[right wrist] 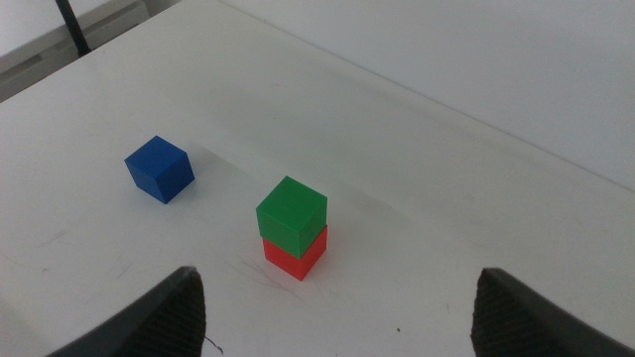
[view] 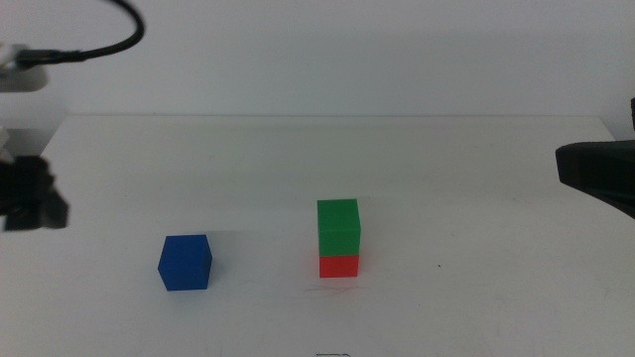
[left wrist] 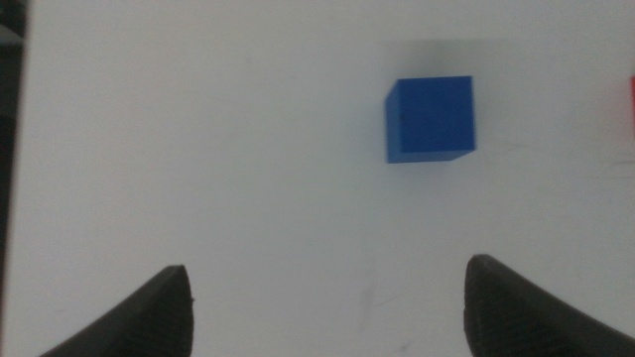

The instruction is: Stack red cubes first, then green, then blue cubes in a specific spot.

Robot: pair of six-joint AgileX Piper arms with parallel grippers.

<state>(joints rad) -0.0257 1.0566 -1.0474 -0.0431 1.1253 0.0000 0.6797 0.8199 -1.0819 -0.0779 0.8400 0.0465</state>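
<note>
The green cube [view: 338, 227] sits on top of the red cube [view: 338, 266] on the white table, right of centre. The blue cube [view: 186, 262] lies alone to their left. My left gripper [left wrist: 327, 312] is open and empty, held above the table, with the blue cube [left wrist: 430, 119] ahead of its jaws. In the middle view it is a dark shape at the left edge [view: 30, 195]. My right gripper [right wrist: 337, 317] is open and empty, pulled back at the right edge [view: 598, 171]. It looks onto the green cube [right wrist: 292, 210], the red cube [right wrist: 296, 256] and the blue cube [right wrist: 159, 169].
The white tabletop [view: 466, 198] ends at a far edge against a pale wall. A black cable [view: 109, 45] hangs over the back left corner. A thin red sliver [left wrist: 631, 109] shows at the edge of the left wrist view.
</note>
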